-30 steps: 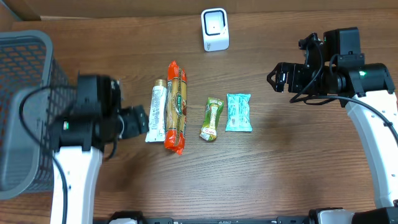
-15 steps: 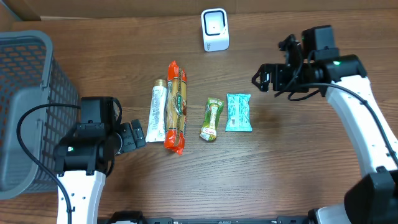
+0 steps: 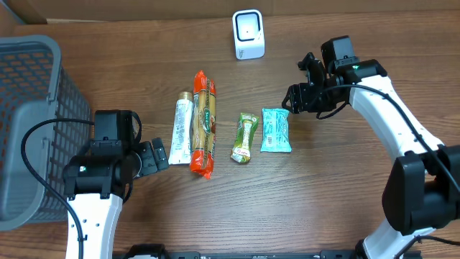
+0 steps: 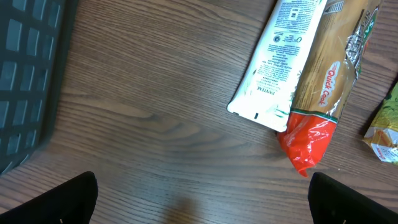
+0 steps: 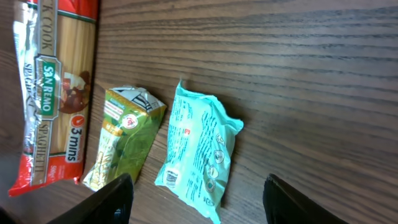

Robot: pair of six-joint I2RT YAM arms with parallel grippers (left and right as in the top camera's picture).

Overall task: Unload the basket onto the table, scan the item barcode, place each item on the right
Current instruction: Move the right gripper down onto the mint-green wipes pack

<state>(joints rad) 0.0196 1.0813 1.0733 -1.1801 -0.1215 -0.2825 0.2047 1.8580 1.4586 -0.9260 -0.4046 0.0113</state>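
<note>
Four items lie in a row near the middle of the bench [image 3: 338, 187]: a white tube [image 3: 183, 132], a long spaghetti packet [image 3: 203, 124] pressed against the tube's side, a green packet [image 3: 245, 137], and a teal packet [image 3: 275, 129] at the robot's right end of the row, just beside the green one with a narrow gap between them. All four lie flat. A white scanner [image 3: 249, 34] stands at the far edge of the bench, well apart from the row, and a grey basket [image 3: 29, 108] sits at the robot's left. The right claw [image 3: 293, 99] hovers over the far right corner of the teal packet; in its wrist view the two fingers [image 5: 115, 199] stand apart, one on each side of the packet's near end, with the gap wider than the packet and nothing gripped. Whether the fingers touch the bench cannot be told. The left claw [image 3: 158, 154] hangs low over bare wood between the basket and the tube, near the tube's closer end; its fingers [image 4: 68, 199] are spread as wide as the view allows and hold nothing.
</note>
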